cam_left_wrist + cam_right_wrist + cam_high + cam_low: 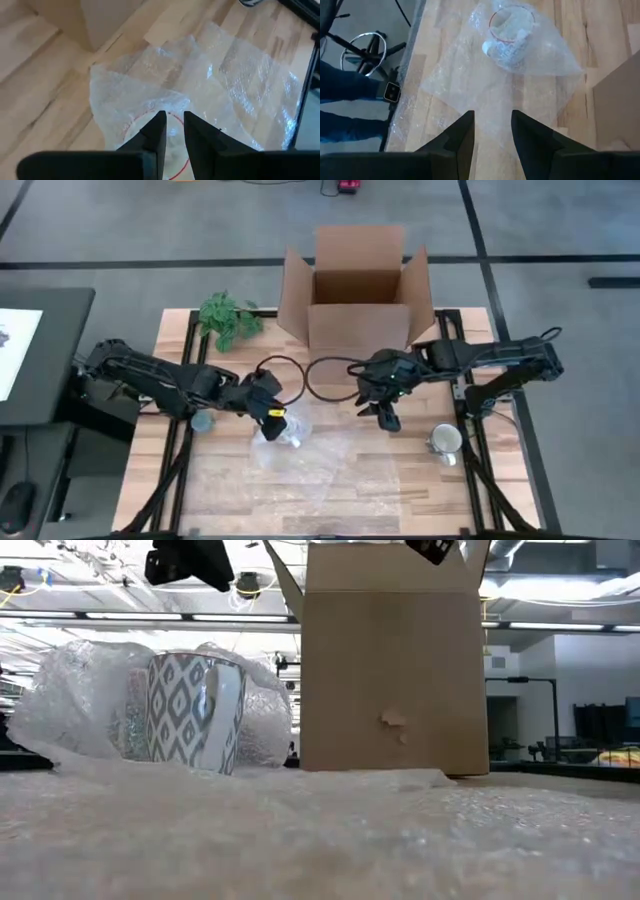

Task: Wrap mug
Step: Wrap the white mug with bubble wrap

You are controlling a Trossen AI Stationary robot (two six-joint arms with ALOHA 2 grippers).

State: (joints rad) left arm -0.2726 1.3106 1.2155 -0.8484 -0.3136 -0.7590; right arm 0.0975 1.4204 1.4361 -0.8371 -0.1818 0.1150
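While I am watching from overhead, I am counting two mugs: one patterned mug (281,426) standing upright, partly bundled in the single bubble wrap sheet (330,470), and a second mug (446,440) bare near the table's right edge. One cardboard box (358,285) is sitting open at the back. The left gripper (266,409) is hanging just over the wrapped mug, its fingers (156,134) nearly together around nothing. The right gripper (385,414) is hovering with its fingers apart. Only its wrist view is showing a person's sleeve (350,87) and watch (392,92) beside the table.
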